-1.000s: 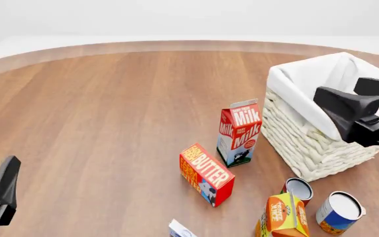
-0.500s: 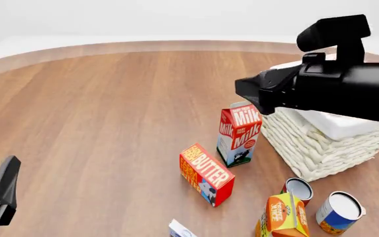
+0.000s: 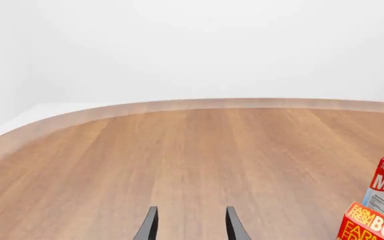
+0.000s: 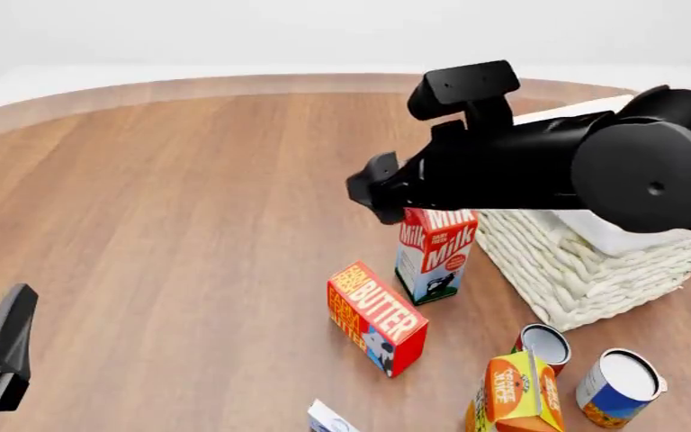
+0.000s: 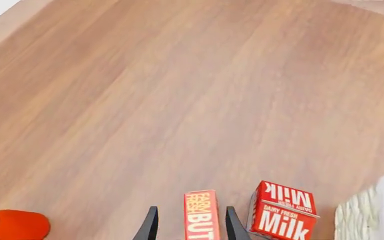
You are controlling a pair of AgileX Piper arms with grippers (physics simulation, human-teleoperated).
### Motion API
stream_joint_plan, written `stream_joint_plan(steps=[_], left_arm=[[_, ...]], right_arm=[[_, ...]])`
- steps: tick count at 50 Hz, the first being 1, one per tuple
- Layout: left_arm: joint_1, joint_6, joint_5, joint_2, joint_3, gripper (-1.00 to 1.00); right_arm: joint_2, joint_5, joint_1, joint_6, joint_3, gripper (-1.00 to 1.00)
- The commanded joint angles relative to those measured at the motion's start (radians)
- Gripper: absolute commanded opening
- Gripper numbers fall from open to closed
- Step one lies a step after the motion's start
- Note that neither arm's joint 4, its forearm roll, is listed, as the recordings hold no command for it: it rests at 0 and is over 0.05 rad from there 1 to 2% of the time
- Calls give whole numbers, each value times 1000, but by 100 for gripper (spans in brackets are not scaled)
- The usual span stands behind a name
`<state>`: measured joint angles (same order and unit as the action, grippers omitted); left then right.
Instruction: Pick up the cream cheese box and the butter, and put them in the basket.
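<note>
The butter [image 4: 377, 316], a red-orange carton with white letters, lies on the wooden table in front of the milk carton. In the right wrist view the butter [image 5: 201, 216] shows far below, between the two fingers. My right gripper [image 4: 373, 190] hangs open and empty in the air above the milk carton and butter. Only a white-and-blue corner of the cream cheese box [image 4: 327, 418] shows at the front view's bottom edge. The whitish woven basket [image 4: 574, 270] with its cloth liner stands at the right, partly hidden by the right arm. At the near left my left gripper [image 3: 190, 228] is open and empty.
A red-white milk carton [image 4: 437, 253] stands upright between the butter and the basket. Close to the front right are an orange juice carton [image 4: 516, 392] and two tin cans [image 4: 543, 345] [image 4: 619, 385]. The table's curved far edge [image 3: 178, 106] runs across the back.
The right arm has swung left from over the basket to above the milk carton and butter. The left arm and all objects stay where they were.
</note>
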<state>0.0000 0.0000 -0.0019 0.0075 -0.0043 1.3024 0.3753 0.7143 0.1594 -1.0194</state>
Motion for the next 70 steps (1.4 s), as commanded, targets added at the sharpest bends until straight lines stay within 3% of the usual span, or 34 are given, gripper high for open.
stream_joint_plan(steps=[1, 14, 36, 70], left_arm=[[0, 0, 0, 0, 0, 100], [0, 0, 0, 0, 0, 100], [0, 0, 0, 0, 0, 100], [0, 0, 0, 0, 0, 100]], right_arm=[[67, -3, -3, 2, -3, 100], [88, -15, -38, -3, 38, 100], [134, -108, 1, 50, 156, 100], [207, -170, 22, 91, 214, 100]])
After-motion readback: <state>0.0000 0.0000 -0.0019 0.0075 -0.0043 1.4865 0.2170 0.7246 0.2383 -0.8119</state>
